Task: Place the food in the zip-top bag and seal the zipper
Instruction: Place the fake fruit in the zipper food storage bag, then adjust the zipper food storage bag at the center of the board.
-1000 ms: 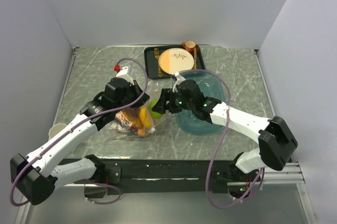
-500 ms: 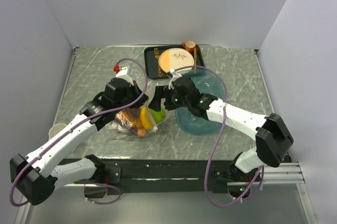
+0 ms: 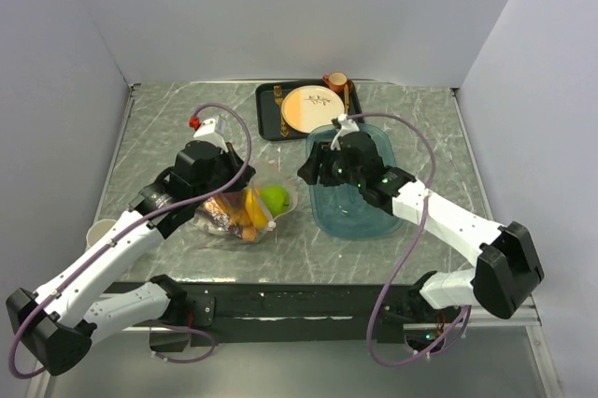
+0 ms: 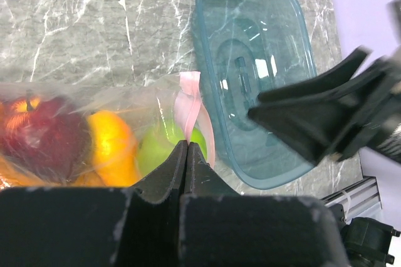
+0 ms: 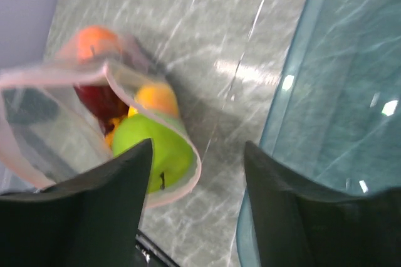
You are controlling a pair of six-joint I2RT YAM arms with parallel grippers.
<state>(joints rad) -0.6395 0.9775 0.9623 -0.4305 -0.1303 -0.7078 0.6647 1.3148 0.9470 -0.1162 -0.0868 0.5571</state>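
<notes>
**Desk:** What does the top camera give you?

**Me:** I see the zip-top bag (image 3: 234, 216) lying on the tabletop (image 3: 159, 136), toward 7 o'clock from the middle. My left end effector (image 3: 238, 181) is down at its upper edge. The green apple (image 3: 274, 198) sits at the bag's 3 o'clock end. The teal tray (image 3: 350, 220) lies just beside it, further toward 3 o'clock. My right end effector (image 3: 308, 172) hangs over the tray's 10 o'clock corner, apart from the bag. The round plate (image 3: 311, 108) rests on a black tray (image 3: 268, 122) at 12 o'clock.

**Desk:** And the left wrist?

**Me:** The left end effector (image 4: 188, 145) is pressed together, pinching the pink zipper (image 4: 194, 101). Through the bag (image 4: 75, 101) I make out the red apple (image 4: 37, 135) at 9 o'clock, then the orange (image 4: 113, 148), then the green apple (image 4: 156, 148) right behind my fingertips. The teal tray (image 4: 250, 60) is at 2 o'clock. The right end effector (image 4: 326, 116) is a dark shape in front of it.

**Desk:** Right wrist?

**Me:** The right end effector (image 5: 198, 148) is spread wide, with the green apple's edge, the bag's rim and tabletop showing between its fingers (image 5: 106, 204). The bag (image 5: 56, 135) is at 9 o'clock with its mouth gaping. The zipper (image 5: 191, 176) curls round the green apple (image 5: 153, 145), which sits just inside the mouth. The red apple (image 5: 94, 101) lies deeper in. The teal tray (image 5: 338, 91) fills the 3 o'clock side.
</notes>
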